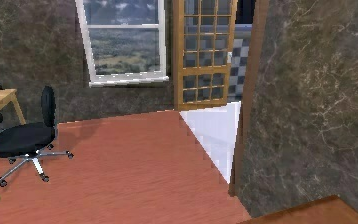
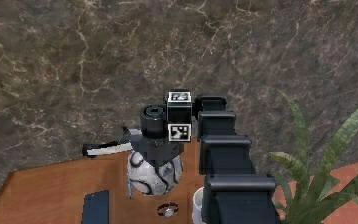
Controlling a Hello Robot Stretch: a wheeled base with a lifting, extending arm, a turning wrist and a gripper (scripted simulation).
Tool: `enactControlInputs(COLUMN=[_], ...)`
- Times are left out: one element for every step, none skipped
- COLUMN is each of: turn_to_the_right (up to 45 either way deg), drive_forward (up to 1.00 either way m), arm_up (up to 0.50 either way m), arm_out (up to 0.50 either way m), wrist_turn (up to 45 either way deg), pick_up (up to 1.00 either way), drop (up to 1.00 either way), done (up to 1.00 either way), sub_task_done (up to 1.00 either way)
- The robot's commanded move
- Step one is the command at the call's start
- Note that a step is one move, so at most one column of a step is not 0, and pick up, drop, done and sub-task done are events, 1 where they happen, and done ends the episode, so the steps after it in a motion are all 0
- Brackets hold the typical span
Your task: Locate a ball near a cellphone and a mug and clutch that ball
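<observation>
In the arm side view a round white thing with dark patches, like a ball (image 2: pixel 152 172), rests on a wooden table (image 2: pixel 47 195) against a dark marbled wall. On the tabletop left of it lies a flat dark slab, possibly a cellphone (image 2: pixel 95 206). A small white object (image 2: pixel 197 205) and a small ring-shaped item (image 2: pixel 167 209) sit at the bottom, beside the arm. The dark arm bar (image 2: pixel 225 160) rises from the bottom edge, and my gripper (image 2: pixel 137 146) is just above the ball-like thing. I cannot tell whether it holds anything.
A green leafy plant (image 2: pixel 322 165) stands at the arm side view's right. The forward view has a black office chair (image 1: pixel 29 135) and a wooden desk (image 1: pixel 1 103) at left, a window (image 1: pixel 125 40), a glass-paned wooden door (image 1: pixel 203 52) and a dark marbled wall (image 1: pixel 307 100) at right.
</observation>
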Motion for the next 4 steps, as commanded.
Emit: enactControlInputs(turn_to_the_right=[0.0,0.0,0.0,0.0], drive_forward=[0.0,0.0,0.0,0.0], arm_up=[0.0,-0.22,0.0,0.1], arm_out=[0.0,0.0,0.0,0.0], wrist_turn=[30.0,0.0,0.0,0.0], pick_up=[0.0,0.0,1.0,0.0], drop=[0.0,0.0,0.0,0.0], done=[0.0,0.0,0.0,0.0], sub_task_done=[0.0,0.0,0.0,0.0])
